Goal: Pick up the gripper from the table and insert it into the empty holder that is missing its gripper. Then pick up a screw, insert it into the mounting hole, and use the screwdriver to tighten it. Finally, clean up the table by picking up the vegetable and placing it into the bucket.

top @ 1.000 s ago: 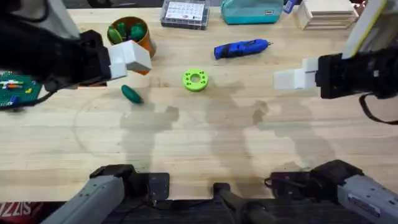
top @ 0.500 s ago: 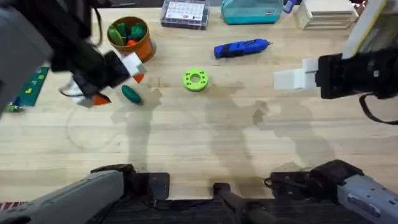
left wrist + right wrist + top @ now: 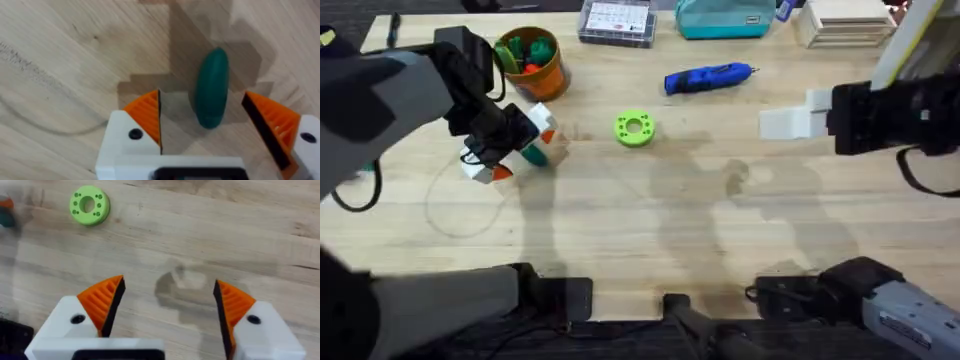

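L gripper [image 3: 202,125] is down over the veg [image 3: 212,93], jaws wide open and holding nothing; from the wrist cam I see the veg lying on the table [image 3: 650,230] between the two orange pads [image 3: 145,117], nearer the far-side pad than the other, touching neither as far as I can tell. Overhead puts it just below the bucket [image 3: 530,58], which sits near the table's far L edge w/ green and red bits in it. R gripper [image 3: 167,307] hangs over bare wood on the R side, also fully open and empty, both orange tips fitted. Screwdriver [image 3: 708,78] lies far-centre, green disc [image 3: 634,128] mid-table; neither is in my way. I read this as the cleanup step, grasp not made yet. Risks as I judge them: veg is smooth and rounded, so closing off-centre could squirt it out along its length or roll it away. If I'm too high the pads pinch only the top curve and it pops free; too low and the tips scrape the wood. Lift toward the bucket is short, but swinging low could clip its rim and tip it. Can't tell from here how close the tips are to the wood.
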You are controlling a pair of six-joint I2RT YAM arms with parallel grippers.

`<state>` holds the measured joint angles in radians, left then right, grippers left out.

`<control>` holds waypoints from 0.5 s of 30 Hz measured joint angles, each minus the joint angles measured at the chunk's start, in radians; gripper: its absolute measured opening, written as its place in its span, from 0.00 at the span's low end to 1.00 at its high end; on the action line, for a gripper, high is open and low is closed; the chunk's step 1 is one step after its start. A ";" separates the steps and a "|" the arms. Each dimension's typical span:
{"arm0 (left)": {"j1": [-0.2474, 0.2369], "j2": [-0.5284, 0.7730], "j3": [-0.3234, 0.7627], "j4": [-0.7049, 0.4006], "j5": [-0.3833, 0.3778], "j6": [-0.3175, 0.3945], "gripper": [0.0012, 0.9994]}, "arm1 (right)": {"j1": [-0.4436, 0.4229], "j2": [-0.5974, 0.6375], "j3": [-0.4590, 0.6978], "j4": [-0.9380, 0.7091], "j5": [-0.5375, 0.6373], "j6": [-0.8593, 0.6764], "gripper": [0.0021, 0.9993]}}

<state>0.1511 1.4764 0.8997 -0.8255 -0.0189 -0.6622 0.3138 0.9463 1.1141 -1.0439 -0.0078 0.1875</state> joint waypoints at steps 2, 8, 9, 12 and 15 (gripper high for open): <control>0.009 0.032 0.000 0.028 0.000 -0.002 0.99 | 0.000 0.000 0.000 0.000 0.000 0.000 0.99; 0.022 0.081 0.000 0.051 -0.008 -0.003 0.93 | 0.000 0.000 0.000 -0.001 0.000 0.000 0.99; 0.023 0.081 0.000 0.051 -0.010 -0.004 0.86 | 0.000 0.000 0.000 -0.002 0.000 0.000 0.99; 0.027 0.082 0.000 0.045 -0.023 -0.006 0.52 | 0.000 0.000 0.000 -0.003 0.000 0.000 0.99; 0.027 0.081 0.001 0.048 -0.030 -0.006 0.15 | 0.000 0.000 0.000 -0.003 0.000 0.000 0.99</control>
<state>0.1784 1.5571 0.9009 -0.7772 -0.0484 -0.6683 0.3138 0.9465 1.1141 -1.0471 -0.0078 0.1876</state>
